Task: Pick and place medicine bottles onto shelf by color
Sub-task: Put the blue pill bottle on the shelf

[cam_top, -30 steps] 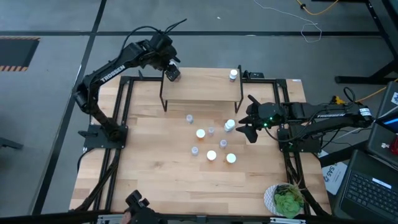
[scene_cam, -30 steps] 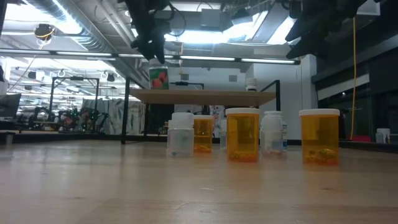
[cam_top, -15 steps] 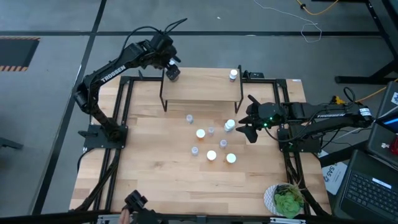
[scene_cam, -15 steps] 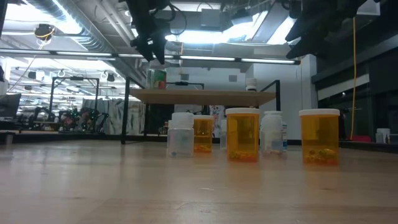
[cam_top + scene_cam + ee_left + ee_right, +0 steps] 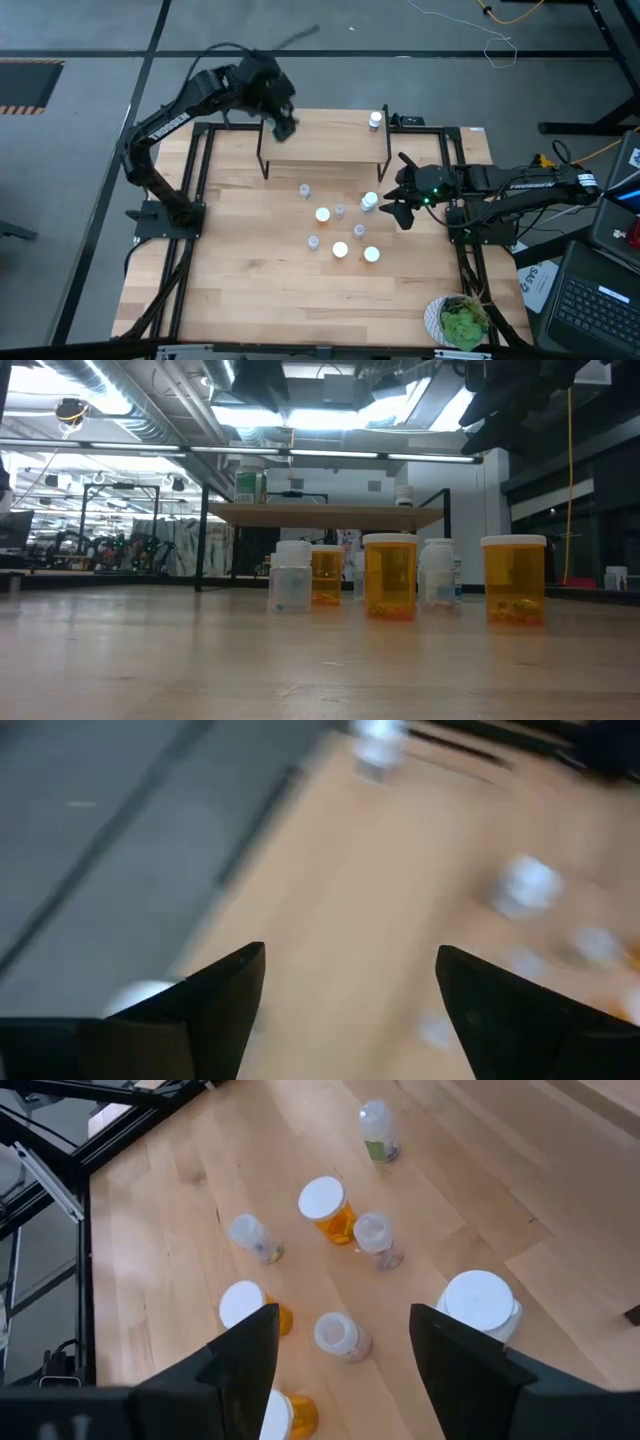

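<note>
The left end effector (image 5: 283, 122) hangs over the shelf's (image 5: 325, 147) left end, its fingers spread wide and empty. A bottle (image 5: 249, 487) stands on that end of the shelf, another (image 5: 375, 120) on the far right corner. The right end effector (image 5: 401, 192), also wide, waits beside the bottles (image 5: 340, 232) on the table (image 5: 250, 270).

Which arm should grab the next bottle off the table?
Probably the right. Its tool hangs open beside the loose medicine bottles, nearest the big white-capped one. The left tool is empty up at the shelf.
</note>
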